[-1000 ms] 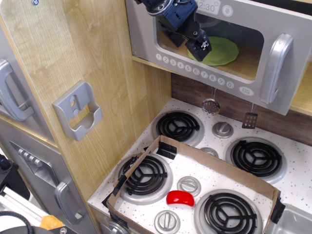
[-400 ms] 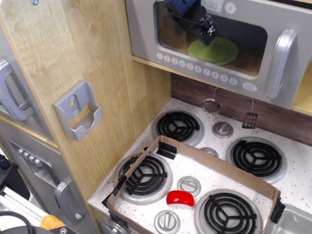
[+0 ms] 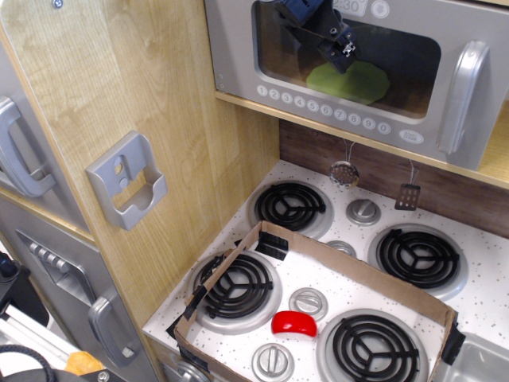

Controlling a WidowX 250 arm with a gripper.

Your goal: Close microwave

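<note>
Pressure on the glass was the story in the only view, the overhead shot of the toy kitchen. The tool [image 3: 343, 48] sat high at the far side, its tip against the clear window of the microwave [image 3: 362, 68], which hung above the stove [image 3: 334, 270] at the upper right. Whether its fingers were spread or pressed together could not be told; they carried nothing that could be seen. A green plate [image 3: 350, 81] showed through the window.

The door [image 3: 238, 48] looked nearly flush with the wooden shelf edge [image 3: 318, 127], so the job seemed almost finished. The danger, as I judged it: the tip could skate across the smooth pane and lose its push, leaving the door short of seated. Pushing too hard risked flexing the thin plastic, or the door springing back on release. The vertical handle [image 3: 460, 99] stood well to the right of the contact, so leverage was modest.

Against a second earlier, the door had swung in markedly: its handle edge had stood out over the back wall then, and the button row [image 3: 326, 111] had sat lower. The tool had travelled up and further in. Down on the counter, the red piece [image 3: 294, 323] inside the cardboard frame [image 3: 350, 267] had not budged.
</note>
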